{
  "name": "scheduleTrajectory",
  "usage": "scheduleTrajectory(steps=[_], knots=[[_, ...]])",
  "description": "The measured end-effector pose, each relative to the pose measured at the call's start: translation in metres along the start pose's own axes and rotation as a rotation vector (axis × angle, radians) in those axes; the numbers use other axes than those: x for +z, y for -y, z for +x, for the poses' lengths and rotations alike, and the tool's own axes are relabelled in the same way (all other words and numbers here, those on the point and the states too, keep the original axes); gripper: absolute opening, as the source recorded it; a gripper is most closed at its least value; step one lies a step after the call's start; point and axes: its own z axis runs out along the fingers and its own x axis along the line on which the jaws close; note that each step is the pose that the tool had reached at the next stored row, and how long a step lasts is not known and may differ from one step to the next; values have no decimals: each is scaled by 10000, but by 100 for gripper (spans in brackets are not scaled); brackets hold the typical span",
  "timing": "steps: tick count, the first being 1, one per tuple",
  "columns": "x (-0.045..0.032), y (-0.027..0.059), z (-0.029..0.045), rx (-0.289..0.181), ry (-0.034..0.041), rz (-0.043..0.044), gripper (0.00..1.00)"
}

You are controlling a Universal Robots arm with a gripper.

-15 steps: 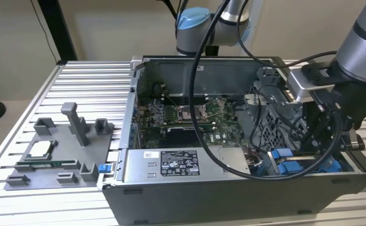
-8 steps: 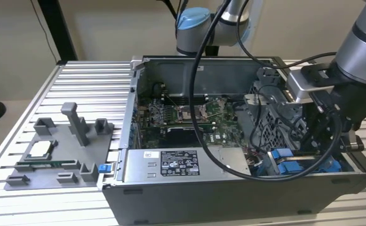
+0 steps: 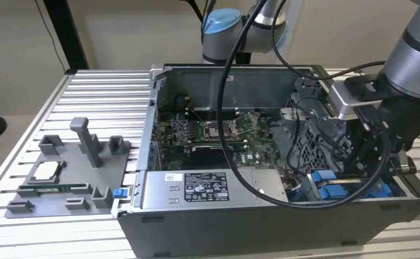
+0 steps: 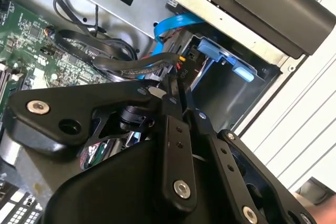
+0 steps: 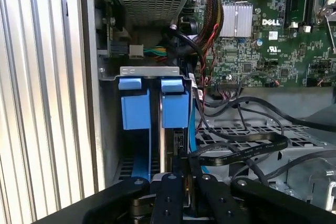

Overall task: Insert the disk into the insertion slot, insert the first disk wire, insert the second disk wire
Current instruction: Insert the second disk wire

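Computer case [image 3: 268, 226] lying open on the slatted table [image 3: 102, 91], with the gripper [image 5: 178, 174] reaching down into its corner. Grey power supply box [image 3: 210, 186] beside the gripper along the case wall, bearing a white printed label and a black one. Green motherboard [image 5: 273, 40] beyond the fingertips, marked with white lettering. Grey fixture tray [image 3: 59, 183] well apart from the gripper, outside the case, holding a small square chip and a green memory strip.

Insertion slot [image 5: 149, 71] just ahead of the fingertips, of grey metal with blue fittings. Disk [image 5: 174, 111] seated on edge inside it in the blue carrier, with a second blue tab just beside.

Blue flat cable [image 4: 173, 24] curving down to the slot. Black wires [image 5: 247, 148] looping close beside the gripper. In the second wrist view, black fingers [image 4: 170, 124] pressed together, one black wire's connector at their tips; cannot tell whether pinched.
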Motion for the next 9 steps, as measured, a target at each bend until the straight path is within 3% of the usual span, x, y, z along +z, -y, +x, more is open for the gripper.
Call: scheduleTrajectory(steps=[9], knots=[[65, -7, 6, 3, -3, 1, 0]])
